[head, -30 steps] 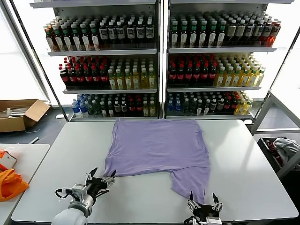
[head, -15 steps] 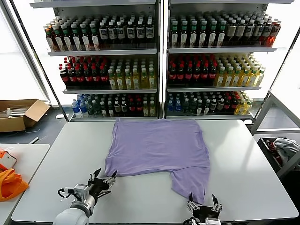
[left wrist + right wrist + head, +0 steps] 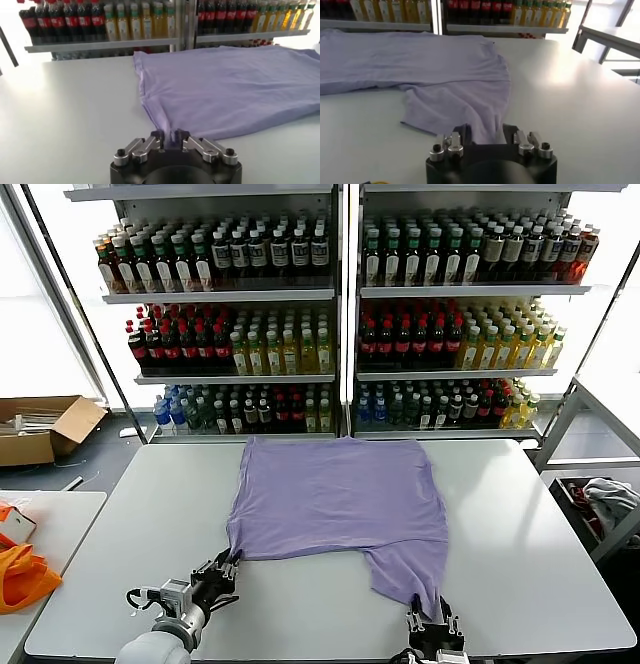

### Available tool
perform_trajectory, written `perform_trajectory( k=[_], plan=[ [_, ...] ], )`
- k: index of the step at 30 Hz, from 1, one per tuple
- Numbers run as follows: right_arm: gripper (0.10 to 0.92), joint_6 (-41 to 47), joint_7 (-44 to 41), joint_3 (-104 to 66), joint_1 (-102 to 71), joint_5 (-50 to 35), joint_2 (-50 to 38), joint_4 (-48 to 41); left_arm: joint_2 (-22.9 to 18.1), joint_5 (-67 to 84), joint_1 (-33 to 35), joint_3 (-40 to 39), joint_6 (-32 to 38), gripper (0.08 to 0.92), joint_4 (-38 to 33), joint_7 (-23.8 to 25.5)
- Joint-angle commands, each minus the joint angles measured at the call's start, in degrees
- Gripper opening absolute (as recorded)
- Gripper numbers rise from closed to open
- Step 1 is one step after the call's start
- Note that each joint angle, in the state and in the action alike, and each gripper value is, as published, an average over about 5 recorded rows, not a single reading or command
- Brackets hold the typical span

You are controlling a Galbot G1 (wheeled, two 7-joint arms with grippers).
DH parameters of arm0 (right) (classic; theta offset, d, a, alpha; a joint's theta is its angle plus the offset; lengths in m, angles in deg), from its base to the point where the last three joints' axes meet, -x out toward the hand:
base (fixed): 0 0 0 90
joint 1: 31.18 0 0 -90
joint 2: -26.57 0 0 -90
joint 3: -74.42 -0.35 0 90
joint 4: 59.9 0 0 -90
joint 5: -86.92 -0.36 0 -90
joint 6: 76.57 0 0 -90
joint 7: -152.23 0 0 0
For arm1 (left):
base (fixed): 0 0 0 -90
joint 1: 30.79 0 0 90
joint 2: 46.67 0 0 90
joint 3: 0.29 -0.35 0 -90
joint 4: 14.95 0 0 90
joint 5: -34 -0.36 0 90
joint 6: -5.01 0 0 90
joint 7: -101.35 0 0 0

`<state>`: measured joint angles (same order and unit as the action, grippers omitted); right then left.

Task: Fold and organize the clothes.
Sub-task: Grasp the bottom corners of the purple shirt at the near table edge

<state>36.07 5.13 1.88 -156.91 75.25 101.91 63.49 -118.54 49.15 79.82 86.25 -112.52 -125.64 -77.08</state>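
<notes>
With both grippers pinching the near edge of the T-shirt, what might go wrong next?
1. The left gripper holds only a thin corner of the lavender T-shirt; it may slip out when lifted.
2. The cloth near the right gripper is already bunched, so the fold may come out uneven.

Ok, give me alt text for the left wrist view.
The left gripper pinches a corner of a lavender T-shirt spread on a white table. Shelves of bottles stand behind.
</notes>
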Motion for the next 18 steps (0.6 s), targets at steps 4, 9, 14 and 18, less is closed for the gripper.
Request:
perform_trajectory(
  k=[4, 9, 14, 18],
  plan=[
    [0.186, -0.6, -0.4, -0.1, 0.1, 0.1, 0.1, -0.1, -0.2, -0.3, 0.5, -0.3, 0.4, 0.097, 0.4, 0.5],
    [0.108, -1.9, -1.3, -0.3, 0.5, 1.6, 0.1, 0.0, -0.3, -0.3, 0.6, -0.2, 1.1, 0.087, 0.4, 0.5],
    [0.108, -5.0, -3.3, -0.9, 1.3, 2.0, 0.3, 0.6, -0.4, 0.2, 0.4, 0.3, 3.3, 0.087, 0.0, 0.4],
    [0.108, -7.5, -5.4, -2.0, 3.1, 3.4, 0.9, 0.5, -0.8, 2.3, -0.9, 1.0, 4.9, 0.086, -0.5, 0.1]
  ],
)
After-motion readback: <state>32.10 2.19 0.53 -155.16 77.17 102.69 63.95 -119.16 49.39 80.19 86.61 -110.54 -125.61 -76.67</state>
